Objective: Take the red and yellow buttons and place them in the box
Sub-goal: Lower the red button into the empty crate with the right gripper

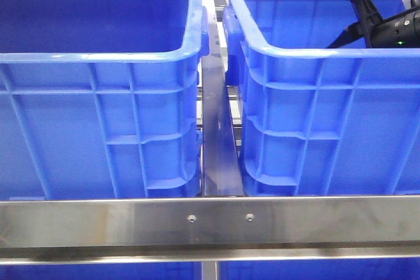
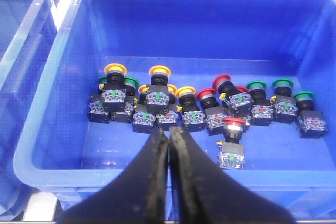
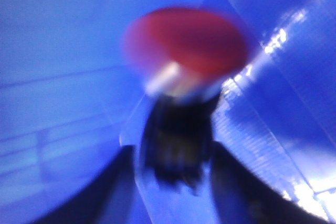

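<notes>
Red-capped, the button (image 3: 184,77) sits clamped in the right claw (image 3: 176,182), its black body squeezed between the two dark fingers (image 3: 236,192); the wrist view is heavily blurred, with only blue plastic behind it. In the front view the right arm (image 1: 387,24) reaches into the blue bin (image 1: 315,129) at 3 o'clock, and another blue bin (image 1: 98,122) stands at 9 o'clock behind a steel rail (image 1: 210,221). The left claw (image 2: 169,145) is closed on nothing, hovering above a third blue crate (image 2: 52,129) holding a cluster of yellow buttons (image 2: 159,72), red buttons (image 2: 233,124) and green buttons (image 2: 282,83) on its floor.
</notes>
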Robot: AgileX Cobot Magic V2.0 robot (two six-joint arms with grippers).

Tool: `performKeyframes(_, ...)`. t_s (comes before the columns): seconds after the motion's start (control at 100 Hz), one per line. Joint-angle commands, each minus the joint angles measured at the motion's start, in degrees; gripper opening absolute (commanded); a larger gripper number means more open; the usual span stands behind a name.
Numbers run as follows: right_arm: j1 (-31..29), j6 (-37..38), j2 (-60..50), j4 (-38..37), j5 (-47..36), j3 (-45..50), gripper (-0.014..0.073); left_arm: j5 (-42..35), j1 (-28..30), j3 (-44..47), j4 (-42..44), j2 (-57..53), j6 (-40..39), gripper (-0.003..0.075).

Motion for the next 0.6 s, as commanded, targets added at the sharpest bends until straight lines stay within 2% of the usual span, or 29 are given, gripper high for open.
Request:
performKeyframes(0.0, -0.3, -0.3, -3.0, 2.9, 3.0, -1.8, 0.0524, -4.3, 0.2, -1.5, 1.0, 0.4, -0.1, -0.0019)
performKeyframes(0.07, -0.3, -0.3, -3.0, 2.9, 3.3, -1.8, 0.0546, -4.3, 0.2, -1.5, 1.0, 0.4, -0.1, -0.0019)
performKeyframes(0.45, -0.3, -0.4, -4.2, 2.9, 8.0, -1.8, 0.0544, -4.3, 0.2, -1.5, 1.0, 0.4, -0.1, -0.0019)
performKeyframes(0.59, -0.2, -3.7, -7.0, 2.9, 7.9, -1.7, 0.0538, -4.3, 0.2, -1.5, 1.0, 0.4, -0.1, -0.0019)
